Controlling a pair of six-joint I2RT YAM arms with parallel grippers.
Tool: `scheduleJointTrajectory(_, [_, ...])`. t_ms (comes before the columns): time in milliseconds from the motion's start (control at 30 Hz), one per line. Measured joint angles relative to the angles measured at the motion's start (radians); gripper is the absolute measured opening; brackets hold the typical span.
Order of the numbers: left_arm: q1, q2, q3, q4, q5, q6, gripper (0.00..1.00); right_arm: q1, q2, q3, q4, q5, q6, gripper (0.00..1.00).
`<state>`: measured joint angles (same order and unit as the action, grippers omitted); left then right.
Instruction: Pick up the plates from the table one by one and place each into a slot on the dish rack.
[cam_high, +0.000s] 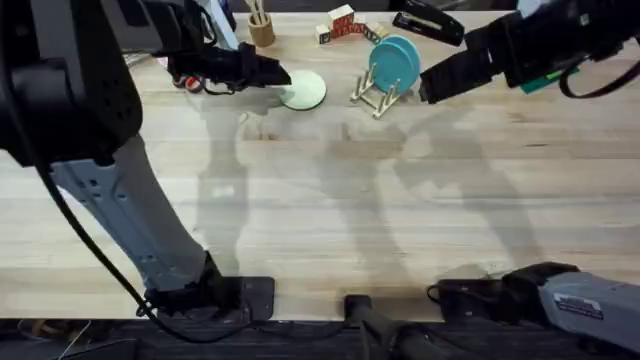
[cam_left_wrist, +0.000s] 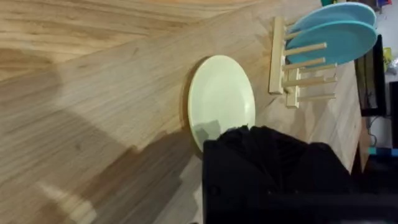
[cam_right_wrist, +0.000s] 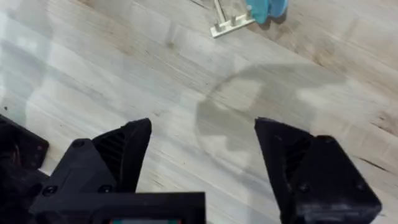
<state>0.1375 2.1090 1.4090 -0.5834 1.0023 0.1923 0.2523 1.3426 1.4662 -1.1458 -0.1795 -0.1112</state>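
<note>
The cream plate (cam_high: 303, 90) lies flat on the surface (cam_high: 330, 190), upper centre. The dish rack (cam_high: 378, 92) holds two turquoise plates (cam_high: 395, 62) upright. Left fingers (cam_high: 268, 74): closed on the cream plate's rim. Right fingers (cam_right_wrist: 202, 158) apart, empty.

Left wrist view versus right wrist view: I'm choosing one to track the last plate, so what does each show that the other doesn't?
The left wrist view alone shows the round cream plate lying flat on the table, with the left pincer at its rim. The right wrist view alone shows the right pincer open over bare boards. Both show the small light-wood dish rack with turquoise plates in it and the pale plank table.
</note>
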Motion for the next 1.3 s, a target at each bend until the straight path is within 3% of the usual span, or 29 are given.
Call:
scheduleJointTrajectory(700, [-0.012,0.067,0.007,0.034,0.0,-0.034,0.039,0.0,0.0,0.0,-0.002,0.0,0.0,0.996])
scheduleJointTrajectory(933, [-0.009,0.102,0.014,0.038,0.05,-0.044,0.039,0.0,0.0,0.0,-0.007,0.0,0.0,0.995])
scheduleJointTrajectory(1300, [-0.009,0.103,0.015,0.038,0.052,-0.044,0.038,0.0,0.0,0.0,-0.007,0.0,0.0,0.995])
